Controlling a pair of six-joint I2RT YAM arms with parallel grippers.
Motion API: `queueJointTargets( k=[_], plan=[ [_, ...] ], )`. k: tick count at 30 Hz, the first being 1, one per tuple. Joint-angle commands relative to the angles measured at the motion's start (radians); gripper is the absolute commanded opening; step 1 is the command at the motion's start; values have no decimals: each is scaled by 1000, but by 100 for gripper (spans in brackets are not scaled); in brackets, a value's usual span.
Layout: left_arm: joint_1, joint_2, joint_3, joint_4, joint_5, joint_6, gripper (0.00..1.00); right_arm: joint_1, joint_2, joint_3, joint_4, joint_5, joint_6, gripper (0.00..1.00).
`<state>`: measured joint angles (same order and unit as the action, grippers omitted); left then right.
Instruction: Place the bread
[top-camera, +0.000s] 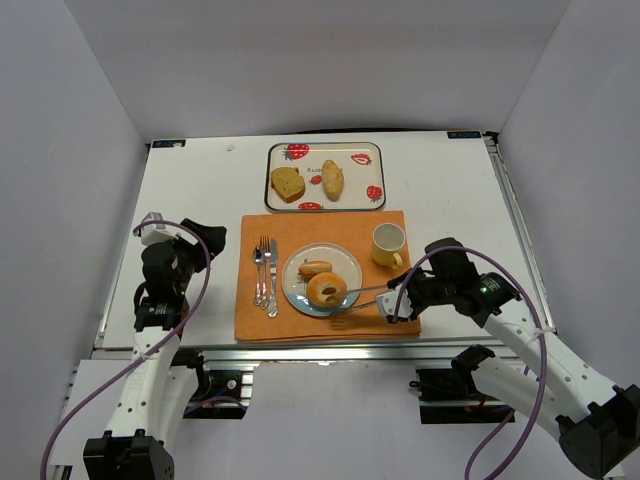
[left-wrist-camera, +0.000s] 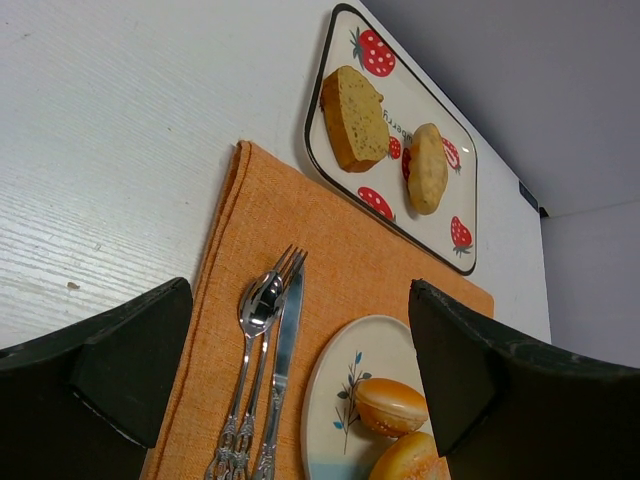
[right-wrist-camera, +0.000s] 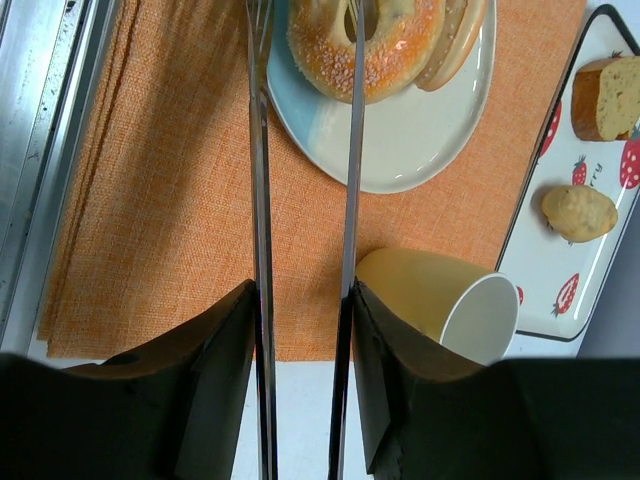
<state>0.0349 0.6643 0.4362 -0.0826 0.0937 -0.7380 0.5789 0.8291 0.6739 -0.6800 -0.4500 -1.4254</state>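
While the right gripper (right-wrist-camera: 305, 300) clamped half-closed on metal tongs (right-wrist-camera: 350, 150), their tips straddled one side of the sesame bagel (top-camera: 326, 290) on the plate (top-camera: 345, 262) just ahead of it (a bun (top-camera: 314, 268) alongside). The left gripper (left-wrist-camera: 300, 370) gaped wide, empty.

White arms (top-camera: 148, 375), black end effectors (left-wrist-camera: 300, 380) (right-wrist-camera: 300, 370)

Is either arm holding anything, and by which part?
The right gripper clamps metal tongs across both arms, well back from the tips. The left gripper is open and empty.
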Motion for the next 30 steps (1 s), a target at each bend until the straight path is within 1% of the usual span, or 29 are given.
queueJointTargets(
  k=[1,6,9,11,12,14,15,17,18,19,20,21,22,23,24,25,26,27,29,30],
  plan=[
    [-6,-9,-4,-2,0,-1,98,4,-27,38,11,-50,0,46],
    [-6,-8,1,-3,3,2,98,4,-39,64,34,-75,39,45],
    [-6,-5,3,0,6,0,98,4,-39,102,69,-104,103,41],
    [-6,-3,6,6,12,-1,97,2,-27,148,152,-107,184,38],
    [-6,-2,6,12,20,-1,95,2,4,171,201,-92,285,35],
    [-6,3,6,26,38,-4,90,4,47,223,262,-64,397,30],
    [-6,14,6,33,52,-8,78,1,94,277,290,-18,528,26],
    [-6,27,7,58,93,-12,57,-26,145,337,335,7,639,22],
    [-6,43,15,63,104,-14,48,-43,190,389,352,14,696,18],
    [-6,52,19,67,116,-12,24,-68,214,415,365,31,821,16],
    [-7,60,27,67,135,-9,16,-142,243,444,362,22,879,14],
    [-13,78,42,67,141,-1,11,-187,301,501,358,-1,934,11],
    [-20,87,51,63,147,5,8,-241,329,522,358,-7,1045,10],
    [-20,98,61,61,150,11,8,-339,359,542,358,-7,1092,7],
    [-74,109,68,61,150,26,8,-385,417,559,349,-10,1127,5],
    [-96,139,91,49,144,35,8,-430,445,579,346,-15,1181,4],
    [-124,155,104,40,132,45,14,-489,473,579,344,-3,1201,1],
    [-186,175,119,26,94,73,20,-513,516,575,341,19,1220,0],
    [-248,233,163,-11,52,98,36,-551,542,515,376,104,1255,0],
    [-297,250,177,-20,34,118,51,-554,556,485,434,222,1272,0]
  ],
)
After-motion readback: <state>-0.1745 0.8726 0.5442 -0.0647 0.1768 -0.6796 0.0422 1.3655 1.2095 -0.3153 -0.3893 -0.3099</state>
